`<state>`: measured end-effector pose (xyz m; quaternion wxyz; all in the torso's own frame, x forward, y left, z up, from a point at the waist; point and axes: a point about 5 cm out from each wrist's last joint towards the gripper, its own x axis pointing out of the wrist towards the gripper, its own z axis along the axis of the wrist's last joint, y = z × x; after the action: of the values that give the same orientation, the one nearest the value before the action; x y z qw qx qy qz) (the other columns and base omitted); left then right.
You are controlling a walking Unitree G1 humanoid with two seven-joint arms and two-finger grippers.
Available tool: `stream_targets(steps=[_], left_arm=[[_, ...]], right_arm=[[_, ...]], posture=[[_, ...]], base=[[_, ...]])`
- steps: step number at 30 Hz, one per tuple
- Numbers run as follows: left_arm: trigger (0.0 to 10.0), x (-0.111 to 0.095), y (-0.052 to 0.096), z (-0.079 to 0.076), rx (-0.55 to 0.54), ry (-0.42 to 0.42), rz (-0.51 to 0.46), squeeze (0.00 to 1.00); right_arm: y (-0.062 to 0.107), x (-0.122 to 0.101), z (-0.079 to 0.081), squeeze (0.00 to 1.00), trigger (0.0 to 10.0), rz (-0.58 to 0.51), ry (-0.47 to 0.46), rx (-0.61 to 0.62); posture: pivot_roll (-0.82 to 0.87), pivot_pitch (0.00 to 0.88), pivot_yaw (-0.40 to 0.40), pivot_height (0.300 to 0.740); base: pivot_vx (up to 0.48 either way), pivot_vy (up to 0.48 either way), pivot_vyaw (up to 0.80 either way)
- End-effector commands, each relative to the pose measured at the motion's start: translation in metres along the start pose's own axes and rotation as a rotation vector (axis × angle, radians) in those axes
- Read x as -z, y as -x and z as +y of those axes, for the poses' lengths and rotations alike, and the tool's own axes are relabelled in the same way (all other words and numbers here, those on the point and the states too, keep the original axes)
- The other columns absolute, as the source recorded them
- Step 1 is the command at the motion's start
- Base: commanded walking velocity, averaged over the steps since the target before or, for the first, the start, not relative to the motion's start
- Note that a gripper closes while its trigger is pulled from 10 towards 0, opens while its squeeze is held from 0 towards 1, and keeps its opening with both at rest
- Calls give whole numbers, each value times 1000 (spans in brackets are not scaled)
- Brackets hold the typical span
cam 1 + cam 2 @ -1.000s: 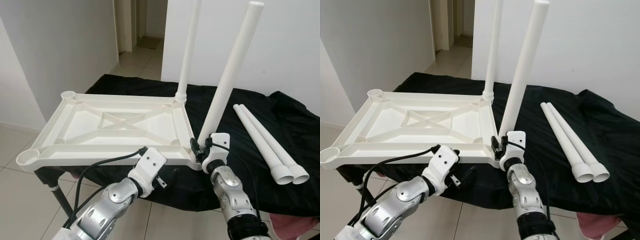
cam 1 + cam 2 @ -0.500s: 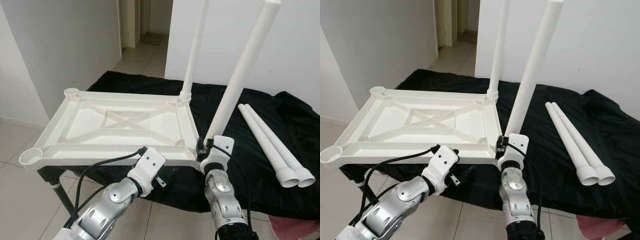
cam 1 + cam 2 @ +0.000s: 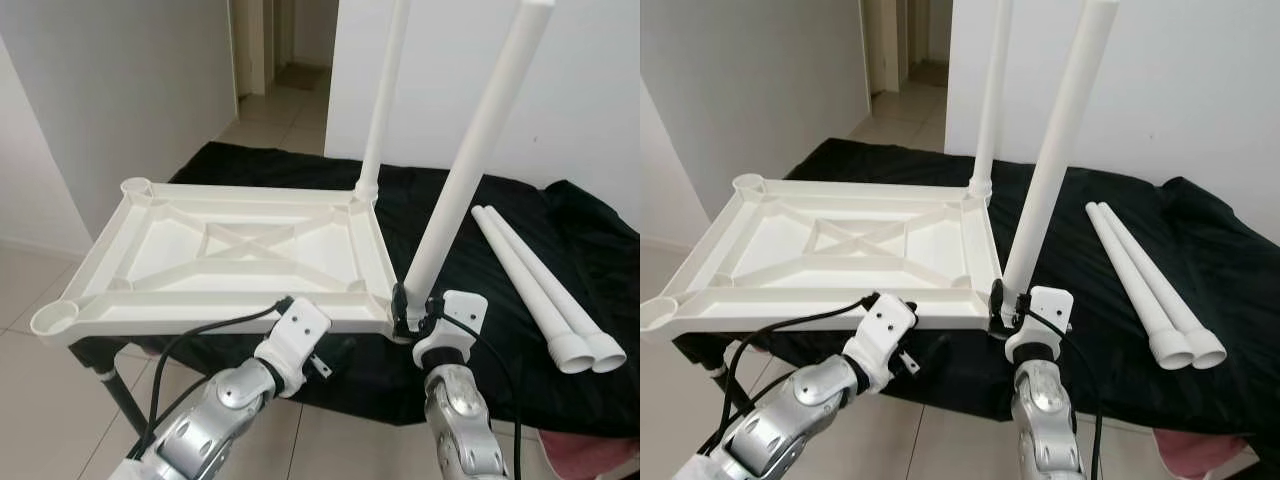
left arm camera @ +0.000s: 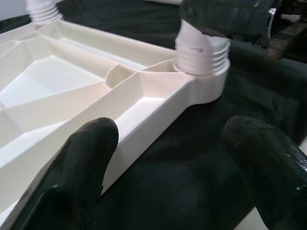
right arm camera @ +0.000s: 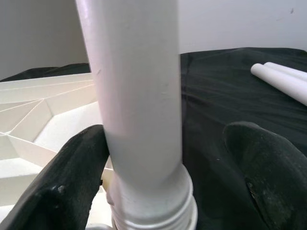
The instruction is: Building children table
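The white table top lies upside down on a table draped in black cloth. One white leg stands upright in the far right corner. A second leg leans to the right in the near right corner socket. My right gripper is open at this leg's base, straddling it; one finger touches the leg and the other stands apart. My left gripper hangs open just below the top's near edge, facing that corner.
Two loose white legs lie side by side on the cloth to the right. The far left socket and near left socket hold no leg. White walls stand behind and to the left, with a doorway beyond.
The camera has shifted a little. My right wrist has swung slightly right and down at the leaning leg's base. The leg stays tilted, and the left arm is where it was.
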<state>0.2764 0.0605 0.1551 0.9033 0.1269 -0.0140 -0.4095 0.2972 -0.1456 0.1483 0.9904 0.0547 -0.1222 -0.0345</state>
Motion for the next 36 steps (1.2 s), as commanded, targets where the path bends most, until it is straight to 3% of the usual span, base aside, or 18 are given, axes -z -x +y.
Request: stream_targets(steps=[1,3,4,7,8,9,14,22,23,24,25,31,33,36], left_arm=[[10000,1,3,5,2,-4,-5,0],[10000,0,6,18,-29,-19,-1,0],[10000,1,8,23,-41,-24,3,0],[10000,1,9,27,-51,-25,7,0],[10000,1,10,31,-58,-32,11,0],[10000,1,12,37,-69,-40,16,0],[10000,1,14,50,-86,-66,27,0],[10000,1,15,53,-86,-76,27,0],[10000,2,14,52,-84,-75,29,0],[10000,2,14,52,-84,-75,29,0],[10000,4,14,52,-80,-73,34,0],[10000,11,13,49,-61,-71,59,0],[10000,19,12,48,-50,-59,85,0],[10000,27,12,49,-48,-56,114,0]], right_arm=[[5,-1,-2,0,10000,1,-4,-10],[14,2,-1,0,9608,15,-4,-45],[17,3,-1,0,4706,19,-3,-52],[20,3,0,0,4706,19,-10,-59],[22,4,1,0,471,22,-8,-65],[25,5,2,0,0,28,-13,-77],[32,10,11,0,0,56,-43,-151],[32,13,18,0,0,90,-51,-236],[30,14,20,0,6902,99,-41,-260],[30,14,20,0,6902,99,-41,-260],[27,15,20,0,10000,107,-46,-276],[10,12,15,0,10000,101,-31,-292],[-5,7,5,0,10000,88,-10,-275],[-12,5,-2,0,10000,78,6,-254]], posture=[[8,79,-36,740],[7,78,-35,740],[2,74,-32,740],[2,74,-32,740],[1,74,-29,740],[0,72,-26,740],[-4,73,-21,740],[-4,70,-19,740],[-3,70,-20,740],[-3,70,-20,740],[-3,71,-20,740],[-1,74,-18,740],[1,77,-16,740],[3,78,-15,740]], base=[[0,0,0],[0,0,0],[0,0,0],[0,0,0],[0,0,0],[0,0,0],[0,0,0],[0,0,0],[0,0,0],[0,0,0],[0,0,0],[0,0,0],[0,0,0],[0,0,0]])
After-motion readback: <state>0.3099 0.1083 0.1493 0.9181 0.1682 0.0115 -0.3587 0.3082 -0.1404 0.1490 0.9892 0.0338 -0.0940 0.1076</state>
